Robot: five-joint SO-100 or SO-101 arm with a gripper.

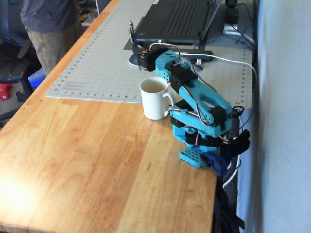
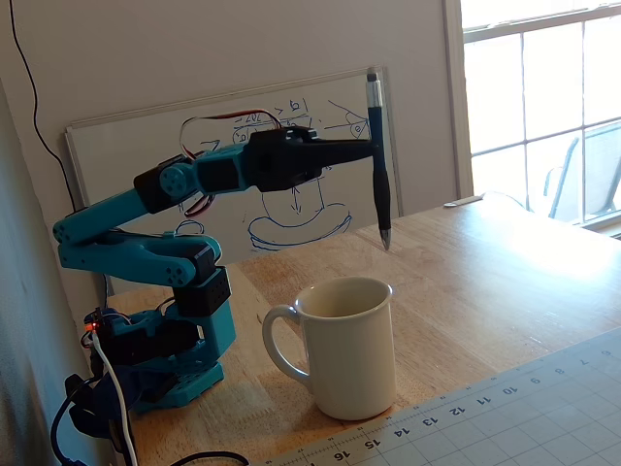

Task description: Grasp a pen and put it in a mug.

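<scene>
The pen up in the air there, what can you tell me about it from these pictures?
The pen is slim and dark blue-black, with a silvery tip and a silvery top end. It hangs nearly upright, tip down, pinched around its middle by the end effector of the blue arm. Nothing else touches it. In this fixed view its tip sits above and just to the right of the rim of the white mug, not yet inside. In the other fixed view only its upper part shows.

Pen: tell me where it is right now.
The pen hangs upright in the shut claw, in the air above the mug, tip down, toward the rim's right side in this fixed view.
</scene>
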